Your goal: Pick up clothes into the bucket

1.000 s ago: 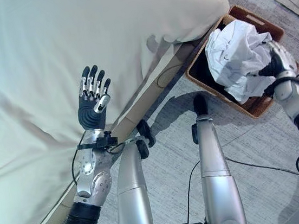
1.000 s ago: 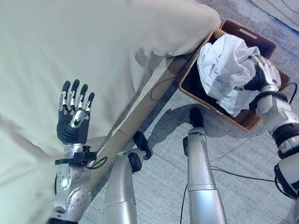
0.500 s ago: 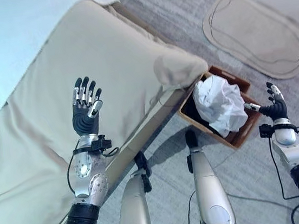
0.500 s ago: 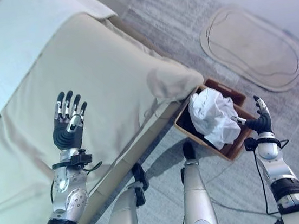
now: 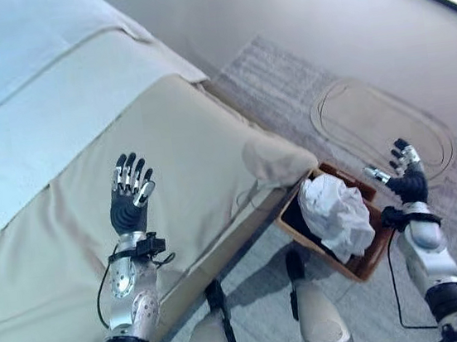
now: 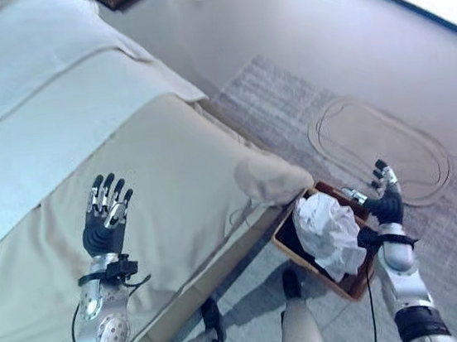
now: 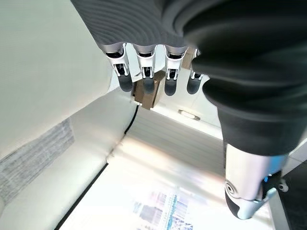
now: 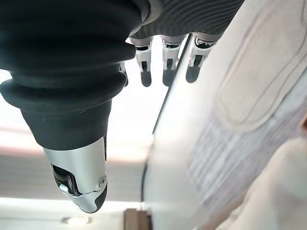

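Room: grey textured carpet (image 5: 283, 72) meeting a pale wall (image 5: 292, 13) along its far edge, with a flat oval light-grey mat (image 5: 381, 123) lying on the carpet beyond the basket.
Bed: large cream-covered bed along the robot's left, its rounded corner (image 5: 281, 158) overhanging just beside the basket.
Bucket: brown rectangular woven basket (image 5: 363, 263) standing on the carpet at the bed's corner, upright.
Task item: crumpled white garment (image 5: 336, 212) piled inside the basket, rising above the rim and draping toward the near side.
Left hand: left hand (image 5: 129, 201) raised upright over the bed, fingers straight and spread, holding nothing; the left wrist view shows the fingers (image 7: 145, 81) extended in a row with the thumb (image 7: 247, 191) apart.
Right hand: right hand (image 5: 405, 178) held up just beyond the basket's far right side, clear of the garment, fingers extended and empty; the right wrist view shows straight fingers (image 8: 165, 62) and the thumb (image 8: 81, 184) set apart.
Change, hands: one second ago the right hand was pressed against the garment at the basket; half a second ago it had lifted clear with fingers spread, and it remains clear. The left hand has risen and shifted slightly sideways.
Change, view: the head camera has tilted up across the three moments, so wall, mat and more of the bed now show; basket and garment have not moved on the carpet.
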